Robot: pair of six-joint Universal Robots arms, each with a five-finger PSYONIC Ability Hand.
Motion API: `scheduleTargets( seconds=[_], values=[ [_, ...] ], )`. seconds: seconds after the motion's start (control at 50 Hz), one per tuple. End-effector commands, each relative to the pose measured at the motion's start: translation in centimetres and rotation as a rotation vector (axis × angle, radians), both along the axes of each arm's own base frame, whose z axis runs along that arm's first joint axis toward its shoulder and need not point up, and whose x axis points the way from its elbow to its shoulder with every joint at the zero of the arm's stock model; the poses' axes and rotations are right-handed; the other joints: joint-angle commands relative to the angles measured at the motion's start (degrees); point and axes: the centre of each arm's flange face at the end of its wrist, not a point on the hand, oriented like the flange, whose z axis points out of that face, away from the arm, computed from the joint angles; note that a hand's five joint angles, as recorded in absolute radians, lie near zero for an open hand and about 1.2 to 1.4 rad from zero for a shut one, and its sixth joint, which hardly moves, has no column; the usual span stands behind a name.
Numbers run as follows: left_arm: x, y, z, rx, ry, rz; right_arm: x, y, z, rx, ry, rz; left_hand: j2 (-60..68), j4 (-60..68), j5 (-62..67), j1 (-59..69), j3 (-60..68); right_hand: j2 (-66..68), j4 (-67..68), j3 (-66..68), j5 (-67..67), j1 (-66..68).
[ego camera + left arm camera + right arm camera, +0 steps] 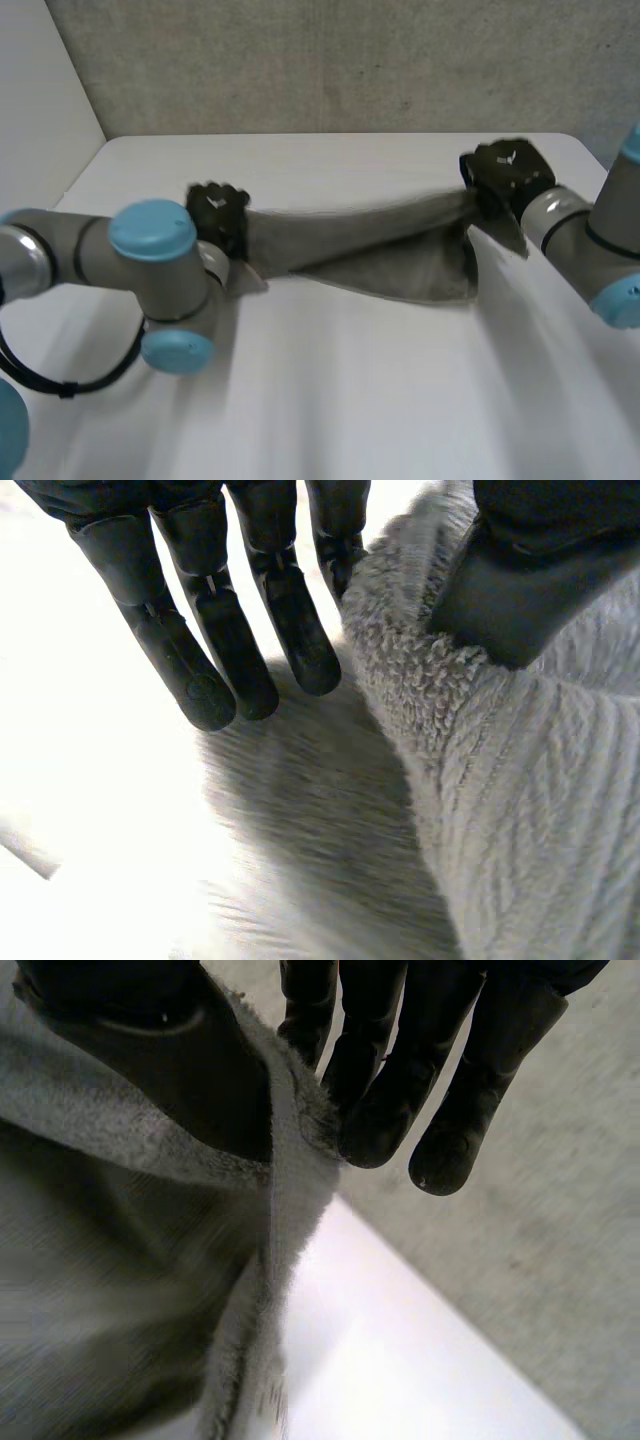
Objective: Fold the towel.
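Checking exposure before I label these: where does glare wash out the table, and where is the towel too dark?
Left wrist view: the table beside the left hand glares to plain white, the towel is well lit. Right wrist view: bright table, towel dim under the right hand. Head view: even light, no glare.

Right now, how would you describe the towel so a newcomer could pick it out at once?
Start at the white table. Across it a grey, fuzzy towel stretches between the left hand and the right hand, each pinching one end. Unlike the hard black hands, it is soft and sags in a pouch near the right hand.
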Motion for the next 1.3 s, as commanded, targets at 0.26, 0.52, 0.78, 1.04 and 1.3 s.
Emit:
scheduleTargets(
  seconds=[0.26, 0.52, 0.78, 1.04, 1.3],
  values=[
    [4.6, -2.3, 6.2, -0.128, -0.02, -0.034, 0.9, 0.6, 3.8, 0.067, -0.035, 0.023, 2.55, 2.45, 2.04, 2.49, 1.28, 5.08, 3.46, 3.26, 3.2, 4.17],
    [4.4, -2.5, -1.1, 0.029, -0.075, -0.05, 2.5, 2.4, -1.3, 0.212, 0.017, 0.071, 2.55, 2.45, 2.04, 2.49, 1.28, 5.08, 3.46, 3.26, 3.2, 4.17],
    [3.0, -8.7, 7.8, -0.32, 0.036, -0.024, 4.9, -1.9, 5.7, -0.271, -0.018, 0.089, 2.55, 2.45, 2.04, 2.49, 1.28, 5.08, 3.46, 3.26, 3.2, 4.17],
    [4.9, -9.0, 22.2, -0.904, 0.265, -0.127, 4.3, -0.6, 15.8, -0.624, -0.259, 0.103, 2.55, 2.45, 2.04, 2.49, 1.28, 5.08, 3.46, 3.26, 3.2, 4.17],
    [7.9, -5.0, 9.4, -0.419, 0.093, -0.211, 4.3, 2.7, 5.5, -0.21, 0.185, 0.256, 2.55, 2.45, 2.04, 2.49, 1.28, 5.08, 3.46, 3.26, 3.2, 4.17]
  ],
)
